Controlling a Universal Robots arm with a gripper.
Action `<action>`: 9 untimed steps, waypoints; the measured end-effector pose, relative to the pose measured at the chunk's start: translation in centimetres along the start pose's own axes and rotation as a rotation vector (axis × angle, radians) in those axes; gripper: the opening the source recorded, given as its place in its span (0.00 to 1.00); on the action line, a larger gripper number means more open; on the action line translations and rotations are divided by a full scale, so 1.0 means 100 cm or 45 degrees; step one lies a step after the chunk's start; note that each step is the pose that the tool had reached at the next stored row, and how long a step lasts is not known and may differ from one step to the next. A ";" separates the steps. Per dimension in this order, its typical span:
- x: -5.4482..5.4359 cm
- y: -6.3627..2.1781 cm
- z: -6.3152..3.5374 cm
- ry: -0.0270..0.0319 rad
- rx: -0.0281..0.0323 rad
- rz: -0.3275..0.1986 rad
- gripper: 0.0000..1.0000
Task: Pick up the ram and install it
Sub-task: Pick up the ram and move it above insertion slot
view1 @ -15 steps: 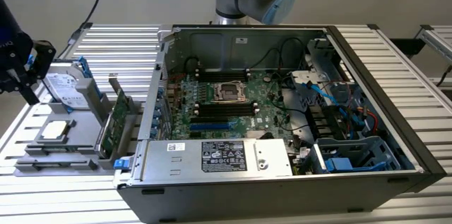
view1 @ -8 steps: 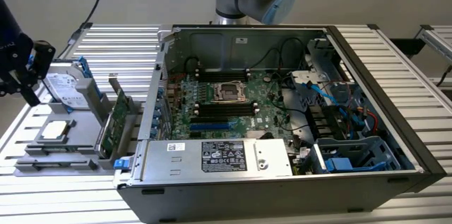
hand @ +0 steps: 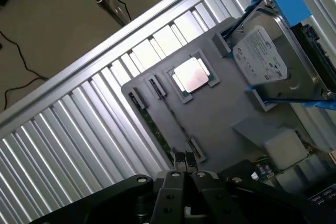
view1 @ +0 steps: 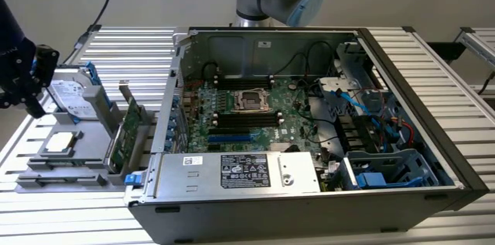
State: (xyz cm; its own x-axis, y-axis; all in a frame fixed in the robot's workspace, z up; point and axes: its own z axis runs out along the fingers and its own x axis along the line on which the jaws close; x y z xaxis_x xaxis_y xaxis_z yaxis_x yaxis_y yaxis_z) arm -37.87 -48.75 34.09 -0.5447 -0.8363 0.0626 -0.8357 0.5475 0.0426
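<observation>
The ram (hand: pixel 155 130) is a thin green strip standing on edge in a slot along the border of the grey parts holder (hand: pixel 231 108). My gripper (hand: pixel 186 165) hovers over the end of that strip, its dark fingers pressed together with nothing between them. In the exterior view the gripper (view1: pixel 34 105) hangs at the far left above the holder (view1: pixel 85 141), beside the hard drive. The open computer case (view1: pixel 309 112) lies to the exterior view's right, and the black memory slots (view1: pixel 246 119) run across its green motherboard.
On the holder sit a silver processor (hand: pixel 191 74), a silver hard drive with blue rails (hand: pixel 265 61) and an upright green expansion card (view1: pixel 124 135). The holder and case rest on a table of aluminium rails (view1: pixel 232 230). Cables and a drive cage crowd the case's right side.
</observation>
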 end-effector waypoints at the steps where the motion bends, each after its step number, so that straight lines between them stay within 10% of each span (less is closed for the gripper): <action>1: 0.000 0.0000 0.0003 0.0011 0.0014 -0.023 0.11; 9: 0.000 -0.0001 0.0029 0.0112 0.0144 -0.208 0.11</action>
State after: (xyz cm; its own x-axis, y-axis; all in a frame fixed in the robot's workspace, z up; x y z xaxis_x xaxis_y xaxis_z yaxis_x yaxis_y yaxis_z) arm -37.87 -48.75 33.80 -0.4007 -0.9139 0.0644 -0.9139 0.4037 0.0417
